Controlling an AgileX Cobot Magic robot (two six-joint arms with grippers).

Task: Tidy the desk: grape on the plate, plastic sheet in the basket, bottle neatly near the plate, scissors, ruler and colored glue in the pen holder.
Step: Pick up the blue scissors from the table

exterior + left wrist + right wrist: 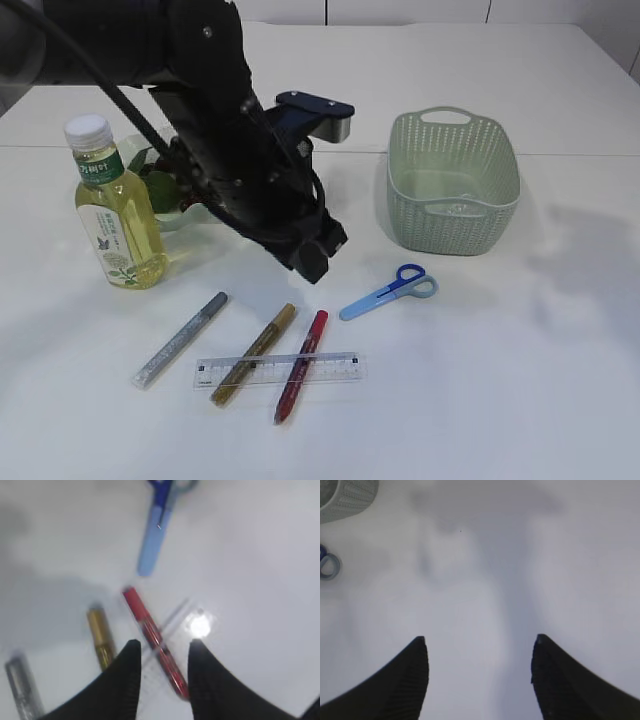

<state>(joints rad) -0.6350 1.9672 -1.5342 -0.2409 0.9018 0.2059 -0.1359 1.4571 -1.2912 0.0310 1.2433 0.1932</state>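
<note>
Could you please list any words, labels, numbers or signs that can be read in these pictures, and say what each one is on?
Bottle: green neck label with white characters, too small to read; the front label's print is also illegible.
Ruler: graduation marks show, but the numbers are too small to read.
Scissors, glue pens, basket: no text visible.
Both wrist views: too blurred; nothing readable.

White table [520, 400] under soft, even light, pale panelled wall [400, 10] perhaps just behind it.

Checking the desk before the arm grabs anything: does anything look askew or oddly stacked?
Yes. The clear ruler lies crosswise over the gold glue pen and red glue pen, so they are stacked. The silver glue pen and scissors lie apart; the bottle stands upright.
</note>
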